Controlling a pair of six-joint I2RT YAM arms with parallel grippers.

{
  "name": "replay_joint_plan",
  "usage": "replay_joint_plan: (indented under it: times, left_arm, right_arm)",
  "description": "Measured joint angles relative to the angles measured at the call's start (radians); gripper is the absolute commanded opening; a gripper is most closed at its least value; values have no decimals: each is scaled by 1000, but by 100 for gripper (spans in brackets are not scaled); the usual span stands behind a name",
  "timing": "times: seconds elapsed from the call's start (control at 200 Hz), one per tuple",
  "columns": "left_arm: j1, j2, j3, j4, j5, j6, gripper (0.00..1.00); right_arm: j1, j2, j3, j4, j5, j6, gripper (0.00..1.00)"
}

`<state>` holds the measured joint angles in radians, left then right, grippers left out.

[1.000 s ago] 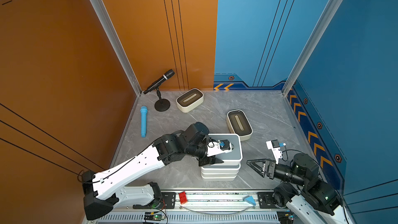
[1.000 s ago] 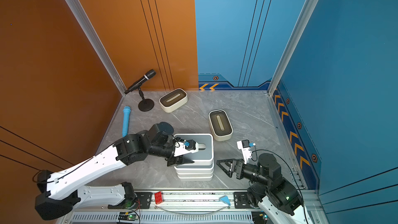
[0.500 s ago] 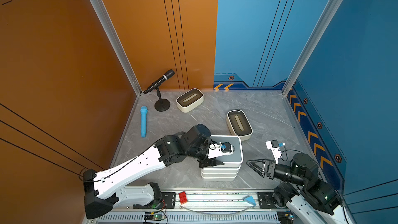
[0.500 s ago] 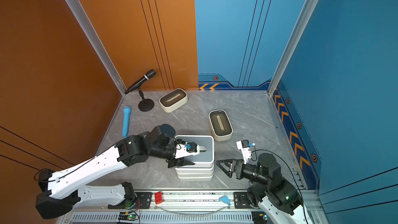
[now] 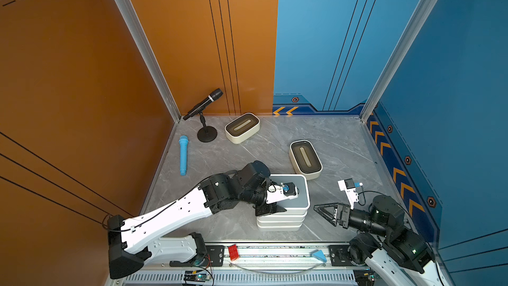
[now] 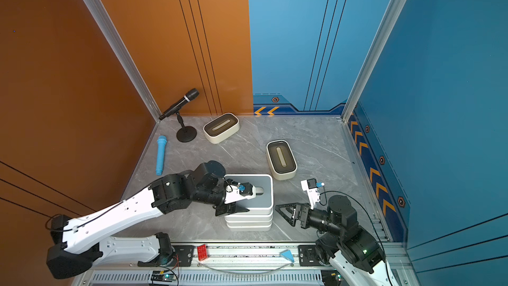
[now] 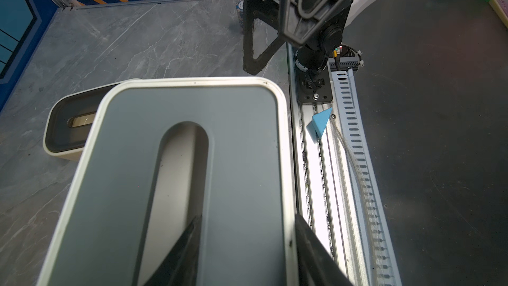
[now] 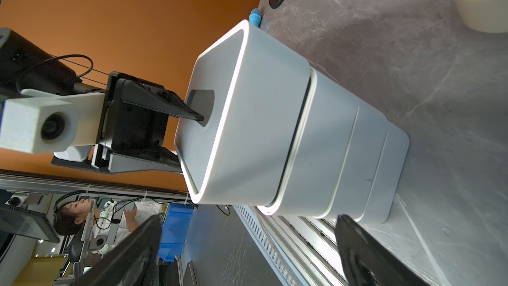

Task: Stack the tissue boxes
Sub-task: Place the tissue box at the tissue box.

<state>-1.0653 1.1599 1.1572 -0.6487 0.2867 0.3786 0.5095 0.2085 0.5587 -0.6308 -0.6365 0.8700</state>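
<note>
A stack of white tissue boxes (image 5: 280, 220) (image 6: 248, 220) (image 8: 343, 144) stands near the table's front edge. The top box, with a grey slotted lid (image 5: 298, 198) (image 7: 242, 160), sits slightly tilted, its base at the rim of the box below. My left gripper (image 5: 288, 202) (image 6: 251, 200) (image 7: 247, 243) (image 8: 191, 143) is shut on this box, one finger in the slot and one outside the wall. Two cream boxes with dark brown lids lie apart, one at the back (image 5: 242, 127) (image 6: 221, 127) and one mid-right (image 5: 305, 159) (image 6: 281, 159). My right gripper (image 5: 323, 214) (image 6: 286, 213) (image 8: 247, 251) is open and empty, just right of the stack.
A black microphone on a stand (image 5: 204, 118) is at the back left. A blue microphone (image 5: 183, 155) lies by the left wall. A red brick (image 5: 233, 251) and a blue wedge (image 5: 319, 255) sit on the front rail. Walls enclose three sides.
My left gripper has lowered the grey-lidded box slightly onto the stack and shifted it a little toward the front. The right arm has not moved.
</note>
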Motion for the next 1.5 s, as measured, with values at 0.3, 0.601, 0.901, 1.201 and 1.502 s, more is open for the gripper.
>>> replay_joint_plan:
  times: [0.3, 0.601, 0.901, 1.201, 1.502]
  left_arm:
    - [-3, 0, -9, 6, -5, -10, 29]
    - [-10, 0, -10, 11, -11, -10, 29]
    - [-10, 0, -11, 14, -11, -13, 29]
    - [-10, 0, -11, 14, -11, -15, 29]
    - [-10, 0, -13, 17, -11, -29, 31]
  right_arm:
    - [0, 0, -2, 3, 0, 3, 100]
    - [0, 0, -3, 4, 0, 3, 100]
    - [0, 0, -15, 13, -8, 4, 100]
    - [0, 0, -17, 15, -15, 11, 100]
    - [0, 0, -24, 26, -15, 19, 100]
